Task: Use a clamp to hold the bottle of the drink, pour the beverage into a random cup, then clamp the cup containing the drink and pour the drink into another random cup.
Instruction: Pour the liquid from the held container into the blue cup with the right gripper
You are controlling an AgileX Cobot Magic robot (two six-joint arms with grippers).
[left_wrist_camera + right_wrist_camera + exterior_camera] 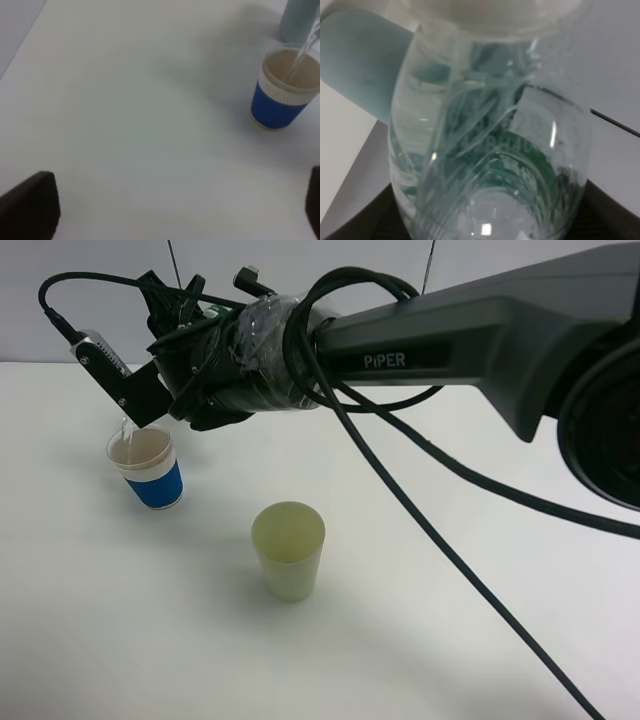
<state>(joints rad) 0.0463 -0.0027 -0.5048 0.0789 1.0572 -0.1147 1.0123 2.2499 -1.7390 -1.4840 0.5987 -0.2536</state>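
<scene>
Exterior high view is showing the white desk [450, 640] with the right arm [480, 330] reaching across it. The right end effector [490, 225] is pinching the bottle [490, 150], tilted over the blue-sleeved paper cup [150, 468]. The left end effector [170, 210] is hanging spread wide. The pale green cup [288, 550] is standing apart, near the desk's middle. A thin stream of the drink [124, 435] is falling into the blue-sleeved paper cup.

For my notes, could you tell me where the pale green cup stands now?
High view: the pale green cup stands near the middle, front-right of the blue-sleeved cup.
</scene>
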